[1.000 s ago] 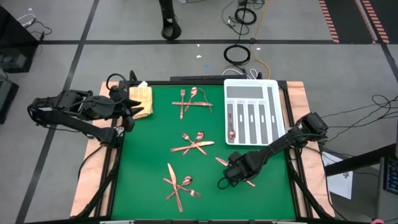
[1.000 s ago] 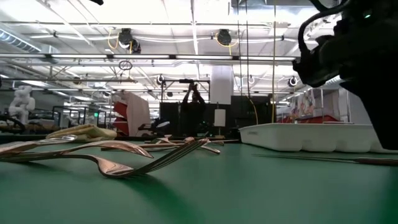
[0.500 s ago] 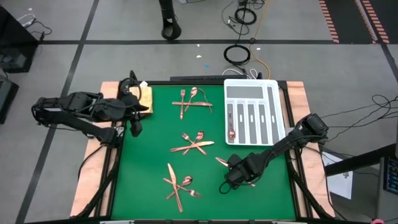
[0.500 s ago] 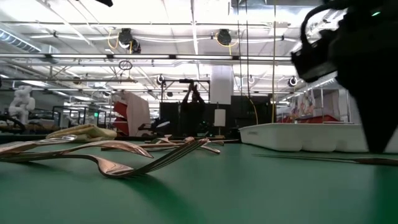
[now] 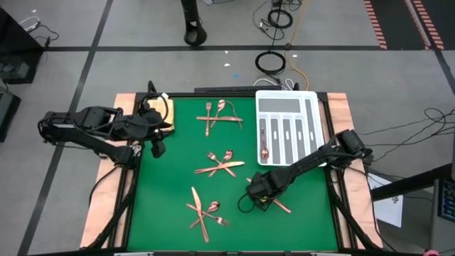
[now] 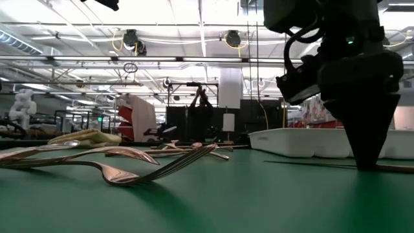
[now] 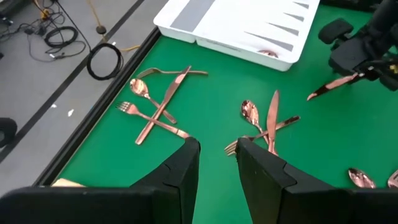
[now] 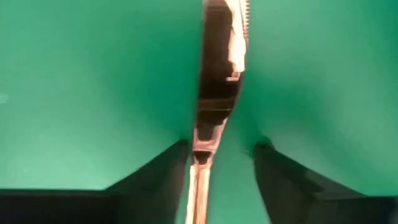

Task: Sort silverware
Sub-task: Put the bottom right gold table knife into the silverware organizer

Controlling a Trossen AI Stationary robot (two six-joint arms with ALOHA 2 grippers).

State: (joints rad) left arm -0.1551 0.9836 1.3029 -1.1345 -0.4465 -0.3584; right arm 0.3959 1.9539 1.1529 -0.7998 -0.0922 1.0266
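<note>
Near the tray (image 5: 317, 121), right gripper (image 5: 257, 197) straddles a knife (image 8: 214, 87), fingers spread, seemingly not gripping.

The right gripper (image 5: 260, 190) covers the middle of a copper knife (image 5: 279, 204) in the high view, the right wrist view cuts that knife (image 8: 214, 93) off at both edges, and the piece in the white tray (image 5: 287, 128) is a copper spoon.
</note>
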